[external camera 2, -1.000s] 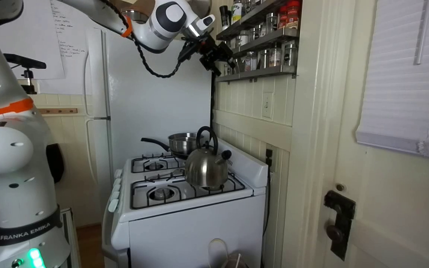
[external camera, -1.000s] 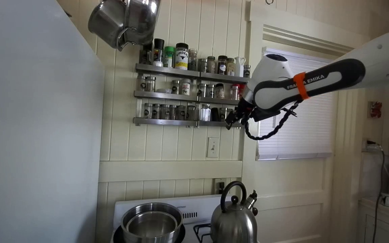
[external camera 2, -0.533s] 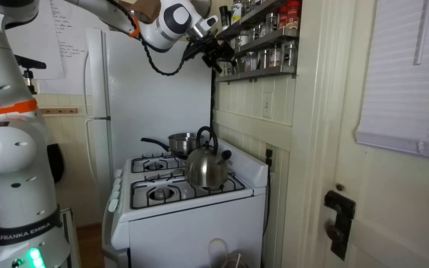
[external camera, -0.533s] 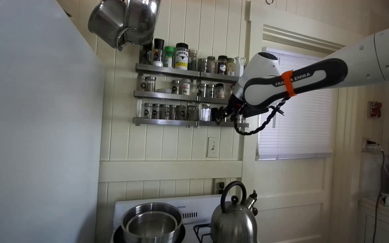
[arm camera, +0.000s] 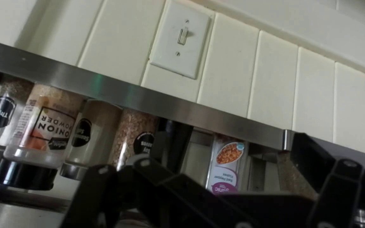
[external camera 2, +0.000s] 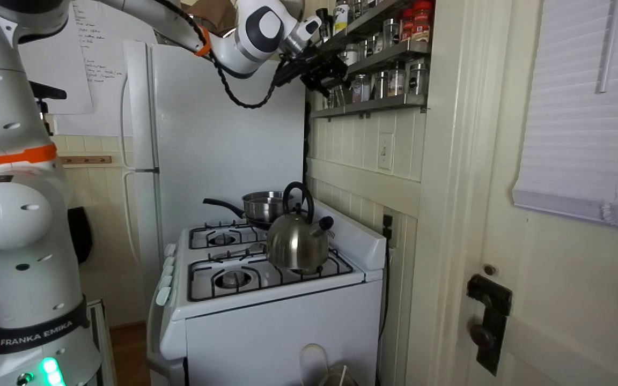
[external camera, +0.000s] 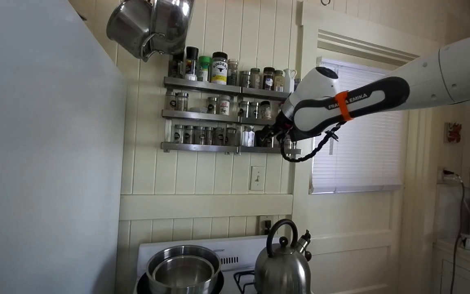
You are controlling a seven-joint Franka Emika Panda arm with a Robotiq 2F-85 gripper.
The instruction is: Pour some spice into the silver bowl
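Observation:
The silver bowl point(external camera: 190, 289) sits on a dark pan on the stove, below and away from my gripper. It also shows in an exterior view point(external camera 2: 262, 203). My gripper point(arm camera: 236, 155) is open and empty, in front of the lowest spice shelf; it shows in both exterior views point(external camera: 264, 135) point(external camera 2: 336, 80). In the upside-down wrist view a clear spice jar labelled Red Pepper Flakes point(arm camera: 225, 161) appears between the spread fingers. The left finger overlaps a black jar point(arm camera: 176, 139). I cannot tell whether the fingers touch either jar. The red pepper jar's lid is hidden behind the gripper.
Steel shelves point(external camera: 202, 147) hold several spice jars in rows, including onion powder point(arm camera: 49, 126). A steel kettle point(external camera 2: 297, 244) stands on the stove point(external camera 2: 282, 321). Steel pots point(external camera: 131, 26) hang at the upper left. The fridge point(external camera 2: 223, 150) stands beside the stove.
My gripper has moved leftward along the lowest shelf in an exterior view and closer to the shelves, rising slightly. The bowl, kettle and jars have not moved.

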